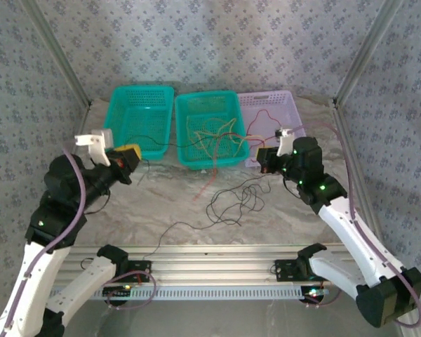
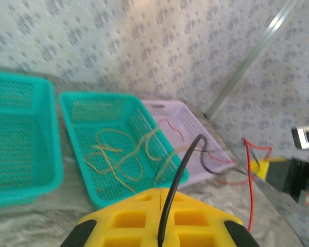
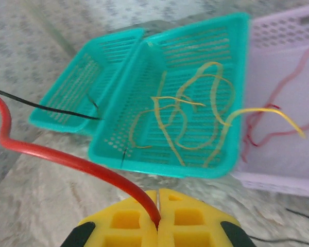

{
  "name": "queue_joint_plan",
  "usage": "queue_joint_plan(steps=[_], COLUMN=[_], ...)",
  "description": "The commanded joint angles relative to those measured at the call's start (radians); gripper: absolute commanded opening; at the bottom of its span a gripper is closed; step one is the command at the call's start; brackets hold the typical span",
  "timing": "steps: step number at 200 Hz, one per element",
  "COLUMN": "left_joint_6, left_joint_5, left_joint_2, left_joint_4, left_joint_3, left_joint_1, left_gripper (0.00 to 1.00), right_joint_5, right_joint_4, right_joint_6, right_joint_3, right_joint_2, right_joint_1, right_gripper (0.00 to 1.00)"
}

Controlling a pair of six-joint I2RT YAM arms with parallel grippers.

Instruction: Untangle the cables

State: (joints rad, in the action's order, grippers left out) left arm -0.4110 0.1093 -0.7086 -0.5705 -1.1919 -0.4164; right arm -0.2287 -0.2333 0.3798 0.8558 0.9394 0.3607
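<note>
Left gripper [image 2: 159, 206] jaws closed on thin black cable [image 2: 181, 170], right gripper [image 3: 158, 208] jaws closed on thin red cable [image 3: 67, 159]; yellow wires [image 3: 262, 109] lie in far middle perforated teal plastic basket [image 3: 165, 163]. Risk: spreading tightens crossings, drags basket

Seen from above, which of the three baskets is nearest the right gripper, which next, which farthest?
From the right gripper:
1. Lilac basket, at the right, just beyond it.
2. Middle teal basket, centre.
3. Left teal basket, far left.
</note>
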Motion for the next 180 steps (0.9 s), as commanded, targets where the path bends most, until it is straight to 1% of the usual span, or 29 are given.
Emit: queue_joint_plan(steps=[1, 12, 46, 68, 91, 94, 124, 159, 162, 180], left_joint_6=[0.073, 0.089, 0.135, 0.170, 0.213, 0.220, 0.290, 0.350, 0.358, 0.386], left_joint_5=[-0.120, -0.155, -0.191, -0.238, -0.275, -0.280, -0.346, -0.370, -0.368, -0.369], left_joint_2=[-0.067, -0.102, -0.221, -0.287, -0.363, -0.372, -0.437, -0.510, -0.516, -0.544], left_joint_4=[-0.057, -0.067, -0.089, -0.094, -0.103, -0.127, -0.118, -0.114, -0.088, -0.056], left_joint_3=[-0.139, -0.219, -0.485, -0.640, -0.802, -0.819, -0.917, -0.992, -0.996, -1.002], left_joint_1=[0.009, 0.011, 0.012, 0.011, 0.011, 0.011, 0.011, 0.012, 0.012, 0.013], left_gripper=[0.00, 0.00, 0.00, 0.00, 0.00, 0.00, 0.00, 0.00, 0.00, 0.00], right_joint_5=[0.033, 0.034, 0.004, -0.014, -0.014, -0.013, -0.003, -0.023, -0.026, -0.042], right_joint_4=[-0.039, -0.040, -0.043, -0.039, -0.037, -0.035, -0.031, -0.019, -0.017, -0.010], right_joint_6=[0.087, 0.111, 0.158, 0.170, 0.174, 0.175, 0.170, 0.173, 0.174, 0.176], right_joint_3=[-0.030, -0.045, -0.074, -0.091, -0.109, -0.111, -0.126, -0.133, -0.134, -0.127], right_joint_2=[-0.043, -0.060, -0.089, -0.083, -0.088, -0.088, -0.091, -0.130, -0.136, -0.170], right_joint_1=[-0.058, -0.096, -0.207, -0.246, -0.262, -0.264, -0.265, -0.264, -0.264, -0.259], right_gripper=[0.00, 0.00, 0.00, 0.00, 0.00, 0.00, 0.00, 0.00, 0.00, 0.00])
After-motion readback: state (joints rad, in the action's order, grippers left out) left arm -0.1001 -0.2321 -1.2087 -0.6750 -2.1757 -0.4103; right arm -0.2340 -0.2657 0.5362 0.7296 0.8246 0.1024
